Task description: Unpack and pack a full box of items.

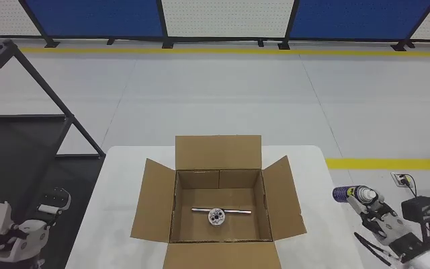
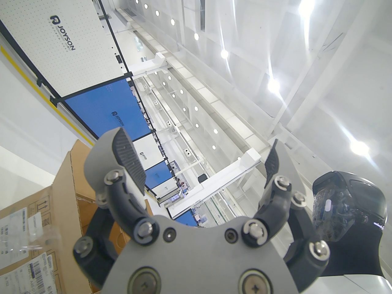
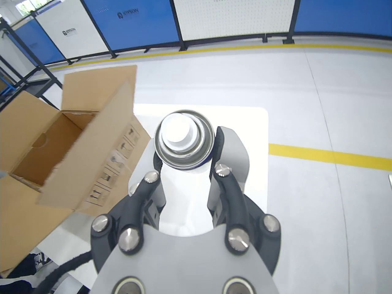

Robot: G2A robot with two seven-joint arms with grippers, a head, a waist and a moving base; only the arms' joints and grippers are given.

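Observation:
An open cardboard box (image 1: 218,153) stands in the middle of the white table (image 1: 121,195), all flaps folded out. On its floor lie a thin metal rod (image 1: 236,210) and a small round grey item (image 1: 216,216). Off the table's right edge, my right gripper (image 1: 371,207) is shut on a blue spray can (image 1: 354,194). The right wrist view has the can's silver top and white cap (image 3: 183,137) clamped between the gripper's (image 3: 186,151) fingers, with the box (image 3: 39,142) off to one side. My left gripper (image 2: 196,154) is open and holds nothing, pointing up at the ceiling beside the box (image 2: 61,203), low at the table's left (image 1: 52,202).
A black metal frame (image 1: 40,87) stands on the floor to the left of the table. Blue and white partition panels (image 1: 228,17) line the back. A yellow floor line (image 1: 376,163) runs to the right. Bare table surface lies on both sides of the box.

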